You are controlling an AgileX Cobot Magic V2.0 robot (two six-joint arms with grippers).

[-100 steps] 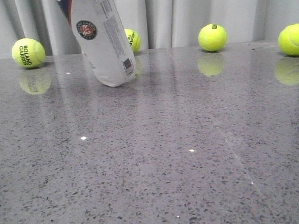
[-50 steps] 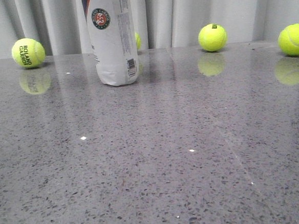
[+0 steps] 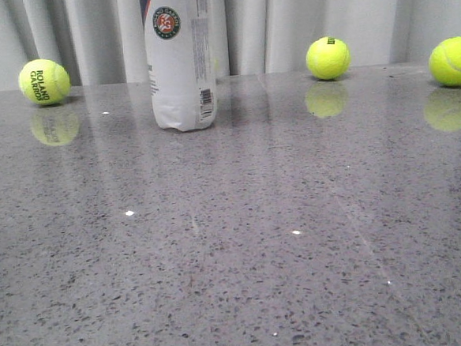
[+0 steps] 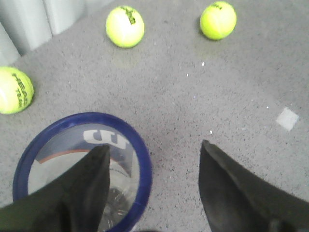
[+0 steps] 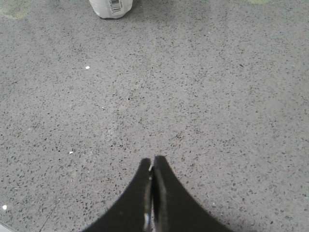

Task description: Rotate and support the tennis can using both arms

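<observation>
My right fingers (image 5: 153, 166) sit pressed together, empty, low over the desk (image 3: 298, 239), the tennis can (image 3: 179, 58) well off at 11 o'clock. Can went from tilted to upright, base on the desk. Left fingers (image 4: 154, 181) spread wide over its rim, probably released. Rotation looks done.

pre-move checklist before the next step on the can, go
1. tennis can upright, base flat on the table: ok.
2. Left gripper jaws open: ok. One jaw overlaps the can's blue rim in the wrist view; contact: cannot tell.
3. Right gripper jaws shut on nothing, well short of the can: not ok for supporting.
4. Path from right gripper to can free of objects in the right wrist view: ok.
5. Nearest tennis balls apart from the can: ok.
6. Top of the can from the front: cannot tell, cropped.
</observation>
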